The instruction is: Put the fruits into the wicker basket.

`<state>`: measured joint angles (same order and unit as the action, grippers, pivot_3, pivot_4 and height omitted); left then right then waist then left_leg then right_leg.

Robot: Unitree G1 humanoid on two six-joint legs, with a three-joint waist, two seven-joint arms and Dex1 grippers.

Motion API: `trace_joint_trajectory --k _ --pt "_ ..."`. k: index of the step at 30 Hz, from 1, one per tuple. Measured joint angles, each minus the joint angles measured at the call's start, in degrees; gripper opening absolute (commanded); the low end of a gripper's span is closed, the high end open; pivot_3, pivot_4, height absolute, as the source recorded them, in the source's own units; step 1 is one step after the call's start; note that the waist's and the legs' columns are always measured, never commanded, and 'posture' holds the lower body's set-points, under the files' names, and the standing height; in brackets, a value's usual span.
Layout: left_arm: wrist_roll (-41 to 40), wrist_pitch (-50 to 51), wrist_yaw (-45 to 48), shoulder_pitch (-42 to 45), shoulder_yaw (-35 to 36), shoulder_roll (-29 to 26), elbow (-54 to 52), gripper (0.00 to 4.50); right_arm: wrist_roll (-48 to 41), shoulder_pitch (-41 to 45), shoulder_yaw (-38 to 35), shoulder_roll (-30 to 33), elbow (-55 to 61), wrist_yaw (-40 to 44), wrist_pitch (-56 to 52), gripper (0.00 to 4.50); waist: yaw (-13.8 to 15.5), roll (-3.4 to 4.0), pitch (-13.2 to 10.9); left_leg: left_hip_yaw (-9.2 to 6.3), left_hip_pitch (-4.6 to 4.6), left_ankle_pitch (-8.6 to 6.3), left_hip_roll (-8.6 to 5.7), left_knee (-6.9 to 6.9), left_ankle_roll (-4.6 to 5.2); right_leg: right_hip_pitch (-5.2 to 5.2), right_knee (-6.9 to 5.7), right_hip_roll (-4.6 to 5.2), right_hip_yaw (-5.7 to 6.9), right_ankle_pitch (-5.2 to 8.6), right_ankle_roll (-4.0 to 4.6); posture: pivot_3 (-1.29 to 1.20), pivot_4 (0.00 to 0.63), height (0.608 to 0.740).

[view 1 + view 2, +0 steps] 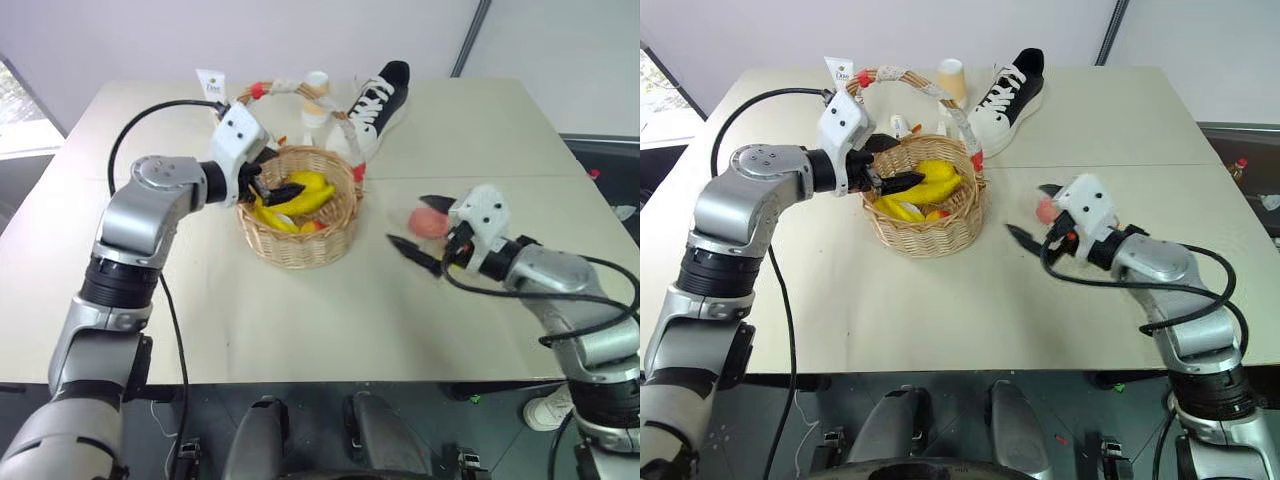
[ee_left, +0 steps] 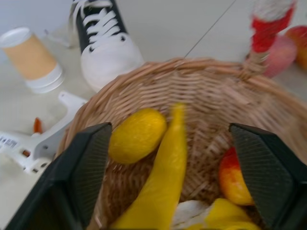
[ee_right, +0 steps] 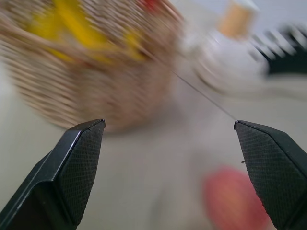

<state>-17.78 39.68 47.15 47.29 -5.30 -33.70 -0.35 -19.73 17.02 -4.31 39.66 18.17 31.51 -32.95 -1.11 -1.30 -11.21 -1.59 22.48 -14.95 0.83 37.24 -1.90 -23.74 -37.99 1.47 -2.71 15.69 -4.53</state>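
While right gripper (image 1: 420,222) gapes | peach (image 1: 428,222) between fingers, untouched.

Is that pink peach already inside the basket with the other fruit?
No, the pink peach lies on the table outside the wicker basket, just ahead of the right claw.

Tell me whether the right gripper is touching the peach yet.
Apart. In the right wrist view the right gripper has both black fingers spread wide, and the pink peach lies on the table between and beyond them, with bare table showing on the left side of it.
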Motion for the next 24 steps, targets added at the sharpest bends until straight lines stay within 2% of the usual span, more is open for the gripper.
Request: trace_joint_trajectory --k 4,9,18,23,24 --pt "-3.93 -2.68 4.66 -7.11 1.83 -1.34 -7.16 3.96 2.62 4.58 -0.07 -0.38 -7.71 -2.68 -2.22 4.5 -0.35 0.04 -0.01 0.01 -0.05 0.01 0.05 -0.02 -0.02 -0.05 -0.06 -0.01 -0.11 0.0 0.01 0.0 0.15 0.74" --pt "-5.67 -2.05 5.74 -14.77 1.96 -3.37 -13.49 3.96 3.78 9.26 1.19 -0.85 -17.66 -0.73 -3.32 4.5 -0.04 0.04 -0.01 0.05 -0.03 0.01 0.02 0.0 -0.02 -0.03 -0.04 0.0 -0.11 -0.01 0.0 0.0 0.15 0.74" --pt "-6.58 -0.49 2.6 -16.75 2.06 -2.5 -16.34 3.96 5.52 15.57 4.03 -3.2 -28.19 2.7 -2.9 4.5 -0.22 0.04 -0.01 0.05 -0.05 0.01 0.02 0.01 -0.02 -0.01 -0.03 -0.01 -0.1 -0.02 -0.01 0.0 0.15 0.74" --pt "-6.58 -0.51 2.29 -17.45 2.02 -2.35 -16.77 4.01 6.19 16.19 4.05 -3.74 -29.02 3.84 -2.0 2.29 -0.06 0.04 -0.01 0.05 -0.04 0.01 0.02 0.0 -0.02 0.0 -0.03 -0.01 -0.1 -0.01 -0.01 0.0 0.15 0.74" --pt "-6.58 -0.57 2.29 -17.67 2.03 -2.36 -16.77 4.01 6.41 16.17 4.13 -3.73 -28.9 4.09 -1.87 1.99 -0.05 0.04 -0.01 0.05 -0.04 0.01 0.02 0.0 -0.02 0.0 -0.03 0.0 -0.1 -0.01 -0.01 0.0 0.15 0.74"
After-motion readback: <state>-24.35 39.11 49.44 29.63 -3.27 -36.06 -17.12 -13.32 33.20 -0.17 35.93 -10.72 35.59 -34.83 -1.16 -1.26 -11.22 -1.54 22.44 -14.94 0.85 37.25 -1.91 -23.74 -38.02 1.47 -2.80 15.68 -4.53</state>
